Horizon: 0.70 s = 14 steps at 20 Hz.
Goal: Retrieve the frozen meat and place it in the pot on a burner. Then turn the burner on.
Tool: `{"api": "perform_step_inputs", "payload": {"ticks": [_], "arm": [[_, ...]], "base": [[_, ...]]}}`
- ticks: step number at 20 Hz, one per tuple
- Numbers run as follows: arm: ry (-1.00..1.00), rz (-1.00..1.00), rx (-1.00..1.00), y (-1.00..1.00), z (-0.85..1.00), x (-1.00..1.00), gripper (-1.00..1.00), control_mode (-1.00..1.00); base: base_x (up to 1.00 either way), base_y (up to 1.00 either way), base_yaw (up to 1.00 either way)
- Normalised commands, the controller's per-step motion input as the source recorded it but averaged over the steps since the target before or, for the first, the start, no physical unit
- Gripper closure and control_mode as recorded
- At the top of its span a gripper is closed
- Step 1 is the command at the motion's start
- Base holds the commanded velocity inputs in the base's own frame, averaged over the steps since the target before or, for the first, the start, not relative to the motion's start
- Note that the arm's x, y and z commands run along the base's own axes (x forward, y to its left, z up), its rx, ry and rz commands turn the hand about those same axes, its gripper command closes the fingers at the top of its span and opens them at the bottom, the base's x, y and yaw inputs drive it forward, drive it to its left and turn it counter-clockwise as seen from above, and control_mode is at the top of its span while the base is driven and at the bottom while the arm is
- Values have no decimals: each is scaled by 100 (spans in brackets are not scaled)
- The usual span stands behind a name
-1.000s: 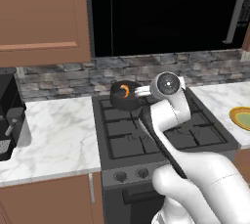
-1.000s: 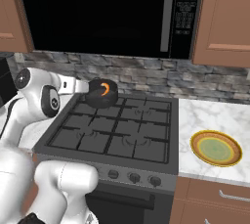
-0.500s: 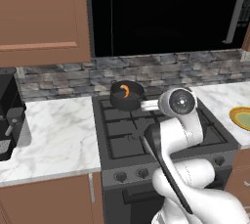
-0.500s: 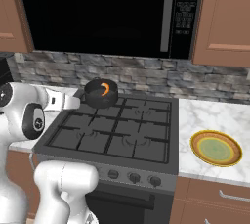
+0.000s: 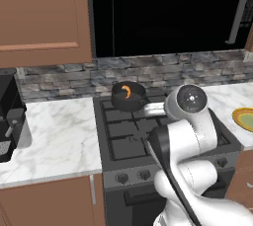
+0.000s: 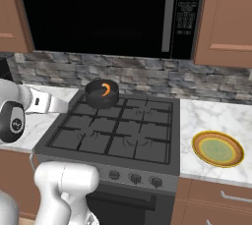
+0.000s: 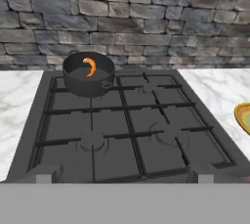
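A: While the dark microwave (image 6: 98,15) above takes up most of the upper wall, what lies below it?

B: A grey stone-block backsplash (image 7: 146,37) with rough rectangular courses, then white veined marble counter (image 5: 54,131) on both sides of a black gas stove (image 6: 123,130). The stove carries straight cast-iron grate bars in a square grid, with a row of round knobs (image 6: 135,178) on its front panel. Brown flat-panel cabinets (image 5: 42,18) hang at upper left and upper right.

A: Other items on the counter?

B: A black coffee machine (image 5: 11,116) stands at the far left edge in the left base view. A round yellow-green plate (image 6: 217,149) with an orange rim lies flat on the right counter, well apart from the stove.

A: Arm pose?

B: The white arm (image 5: 190,136) is folded over the near right part of the stove in the left base view, its round joint cap facing the camera. The gripper (image 7: 122,178) sits above the near edge of the stove, its two small grey tips (image 7: 44,176) set wide apart, nothing between them.

A: Pot and burner?

B: The pot (image 7: 89,74) is short, round, dark grey and straight-sided, upright on the far left burner (image 6: 101,106), close to the backsplash.

A: Frozen meat?

B: The frozen meat (image 7: 90,66) is a small curved orange-brown crescent, lying inside the pot, far smaller than the pot's mouth.
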Motion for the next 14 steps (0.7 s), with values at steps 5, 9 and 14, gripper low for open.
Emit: {"api": "perform_step_inputs", "payload": {"ticks": [5, 9, 14], "arm": [[-5, 1, 1, 16, -27, -43, -100, -100], [-7, 0, 0, 14, -43, -22, -100, -100], [-16, 0, 1, 14, -44, -28, -100, -100]], "base": [[0, 0, 0], [0, 0, 0], [0, 0, 0]]}}
